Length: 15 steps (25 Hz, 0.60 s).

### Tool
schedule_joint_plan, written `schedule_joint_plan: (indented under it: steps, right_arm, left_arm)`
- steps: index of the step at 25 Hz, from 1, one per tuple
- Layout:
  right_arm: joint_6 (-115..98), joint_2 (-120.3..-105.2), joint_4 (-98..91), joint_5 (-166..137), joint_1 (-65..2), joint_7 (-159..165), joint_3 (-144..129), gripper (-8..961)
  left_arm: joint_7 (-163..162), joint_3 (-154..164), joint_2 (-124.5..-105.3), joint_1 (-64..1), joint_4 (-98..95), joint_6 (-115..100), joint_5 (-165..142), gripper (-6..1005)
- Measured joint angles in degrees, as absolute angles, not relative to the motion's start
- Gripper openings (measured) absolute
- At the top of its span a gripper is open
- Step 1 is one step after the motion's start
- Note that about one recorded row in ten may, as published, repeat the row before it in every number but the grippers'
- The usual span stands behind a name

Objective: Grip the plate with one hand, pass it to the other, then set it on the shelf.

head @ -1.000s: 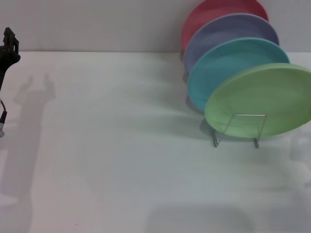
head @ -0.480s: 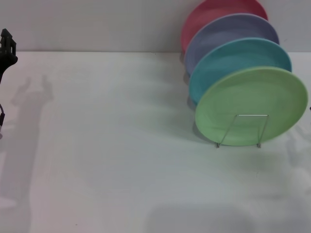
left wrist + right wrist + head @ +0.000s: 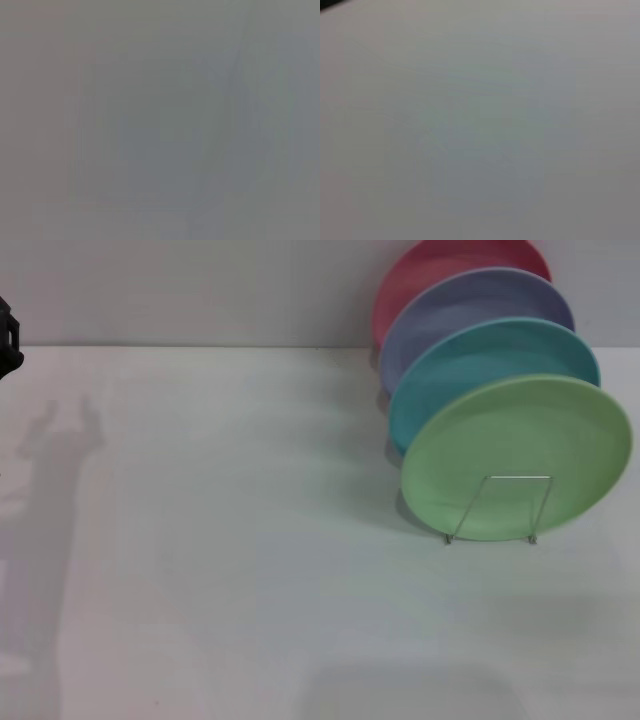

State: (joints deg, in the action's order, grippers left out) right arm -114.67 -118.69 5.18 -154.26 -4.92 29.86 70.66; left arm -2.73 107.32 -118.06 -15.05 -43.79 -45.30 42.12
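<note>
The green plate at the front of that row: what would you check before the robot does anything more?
1. Green plate in the wire rack, upright: ok.
2. Plate free of either gripper: ok, nothing touches it.
3. Blue plate right behind, overlapped by the green one; whether they touch: cannot tell.
4. Left gripper clear of the plates, at the far left edge of the head view: ok.
5. Left jaws open: partly.
6. Right gripper's position: cannot tell, out of view.
</note>
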Motion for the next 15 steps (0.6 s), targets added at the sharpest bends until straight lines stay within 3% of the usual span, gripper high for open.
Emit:
schedule_joint_plan:
  steps: [7,11,15]
  right_arm:
    - [-105.93,-117.39,-3.66,-141.98,-15.58,36.38,70.66,433]
    - [-102.95,-118.05,-3.33,-135.47,-16.90,33.62,70.67,587]
    - [-101.79,-118.72,-2.95,-131.20,-18.00,29.82,70.67,587]
  left_arm:
    - [-3.83,113.17,-118.15,-14.21,-37.55,-62.95,32.76,483]
    - [-4.28,113.98,-118.29,-13.18,-36.53,-65.56,31.81,628]
    - [-7.31,114.05,-118.36,-14.92,-28.74,-68.94,31.79,737]
